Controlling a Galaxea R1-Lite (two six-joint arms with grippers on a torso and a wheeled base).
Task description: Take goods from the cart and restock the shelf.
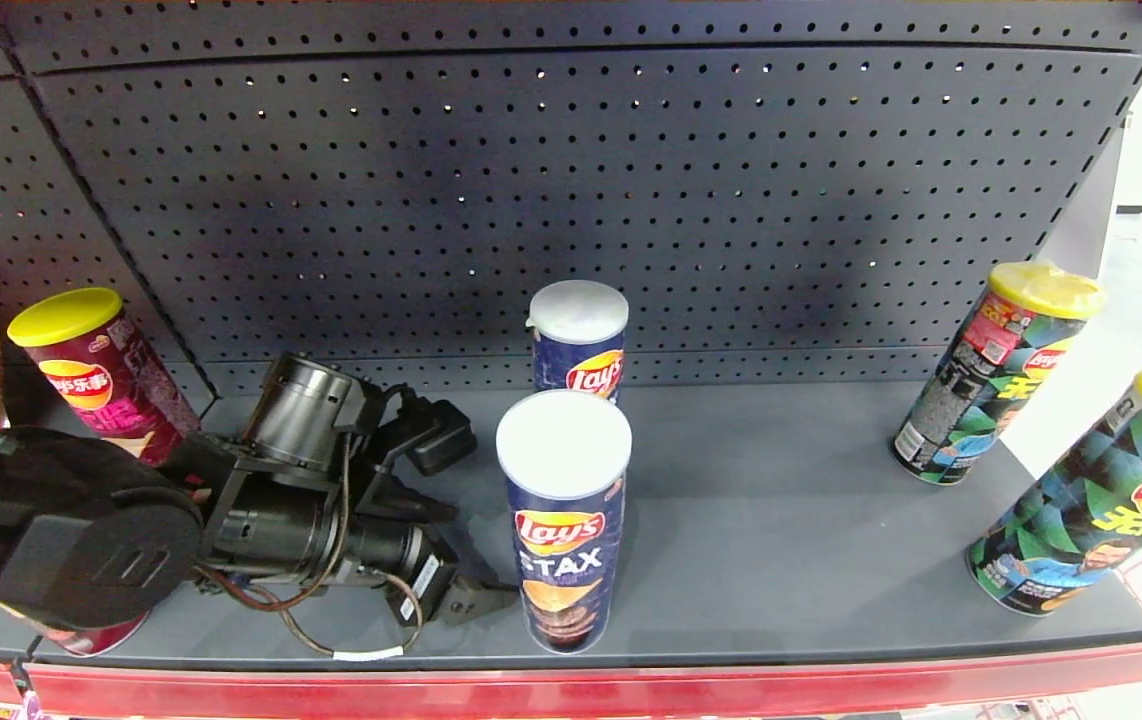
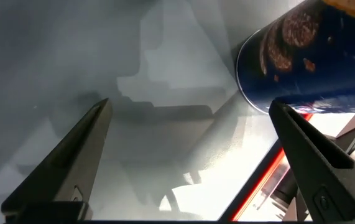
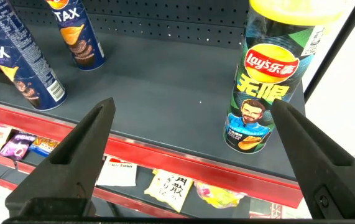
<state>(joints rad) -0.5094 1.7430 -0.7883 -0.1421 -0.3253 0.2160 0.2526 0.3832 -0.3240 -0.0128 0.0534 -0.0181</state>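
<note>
Two blue chip cans with white lids stand mid-shelf, one in front (image 1: 563,520) and one behind (image 1: 579,340). My left gripper (image 1: 461,555) lies low over the grey shelf (image 1: 781,520), just left of the front can. It is open and empty (image 2: 189,106), with the front can's base (image 2: 314,56) just past one fingertip. My right gripper (image 3: 193,106) is open and empty in front of the shelf edge, with a green-black can with a yellow lid (image 3: 267,81) beyond it. That can (image 1: 1091,500) stands at the shelf's front right corner.
A second green-black can (image 1: 991,380) stands further back on the right. A magenta can with a yellow lid (image 1: 96,370) stands at the left, behind my left arm. The red shelf lip (image 1: 581,690) runs along the front. Snack packets (image 3: 171,186) lie on the level below.
</note>
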